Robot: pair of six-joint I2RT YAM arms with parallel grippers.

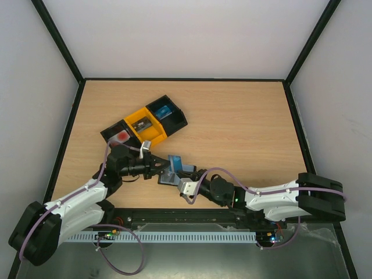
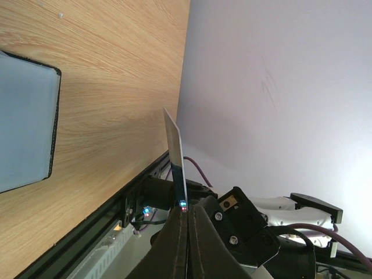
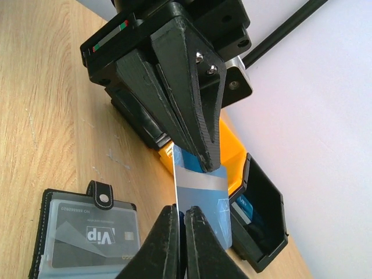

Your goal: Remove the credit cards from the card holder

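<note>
Two tools (image 3: 204, 164) (image 3: 181, 211) pinch one card (image 3: 204, 195).

I read "Vip" in white on the grey card (image 3: 96, 237) lying in the holder (image 3: 39, 244). The small print line above it is too blurred to read.

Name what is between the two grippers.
A blue card, pinched by the left gripper and the right gripper; the right wrist view shows it.

2 white arms (image 1: 75, 200), purple cables (image 1: 224, 169); black left claw (image 3: 200, 160), silver screws (image 3: 200, 56).
</note>
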